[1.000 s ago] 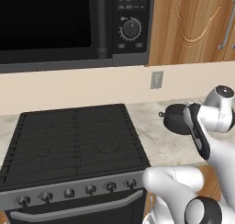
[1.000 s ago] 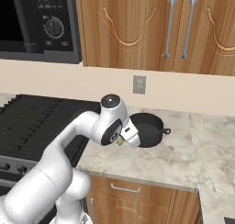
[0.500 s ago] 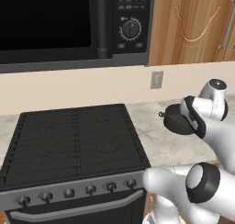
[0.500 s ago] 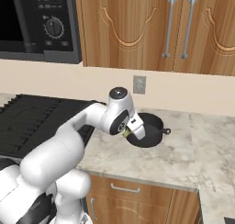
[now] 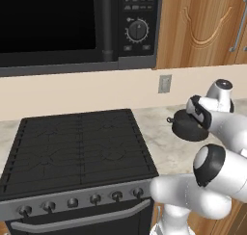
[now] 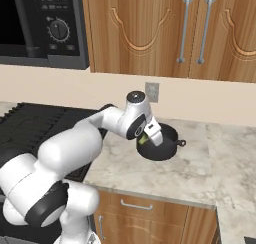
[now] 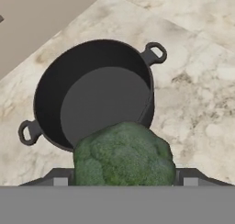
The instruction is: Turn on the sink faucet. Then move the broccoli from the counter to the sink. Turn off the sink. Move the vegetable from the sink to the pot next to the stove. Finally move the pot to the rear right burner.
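Observation:
My gripper is shut on the broccoli, a green floret held between the fingertips just over the near rim of the pot. The pot is small, round and dark with two loop handles, and its inside is bare. It stands on the marbled counter to the right of the stove. In the right base view the gripper hangs over the pot's left side, with a bit of green broccoli showing. The left base view has the gripper above the pot. The rear right burner carries nothing.
A black microwave hangs over the stove, with wooden wall cabinets to its right. A wall outlet sits behind the pot. The stove's knob row runs along its front. Bare counter extends right of the pot.
The arm has swung the gripper and the broccoli rightward, from beside the pot's left rim to over the pot. The pot has not moved.

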